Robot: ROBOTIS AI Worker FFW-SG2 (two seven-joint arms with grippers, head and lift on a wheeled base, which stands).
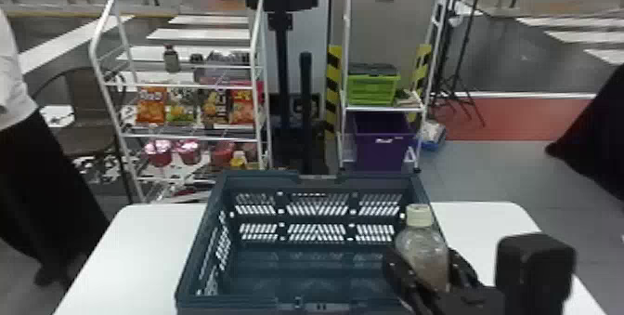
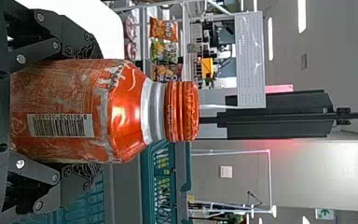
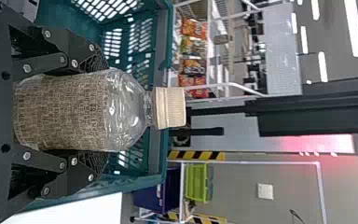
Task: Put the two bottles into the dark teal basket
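Observation:
In the head view my right gripper is at the right side of the dark teal basket, shut on a clear bottle with a pale cap, held upright. The right wrist view has the clear bottle between the fingers of my right gripper, with the basket behind it. In the left wrist view my left gripper is shut on an orange bottle with an orange cap; part of the basket shows beyond it.
The basket stands on a white table. Behind the table are a snack rack at the left and a shelf with a green crate and a purple bin. A black block-like part of the right arm is over the table's right side.

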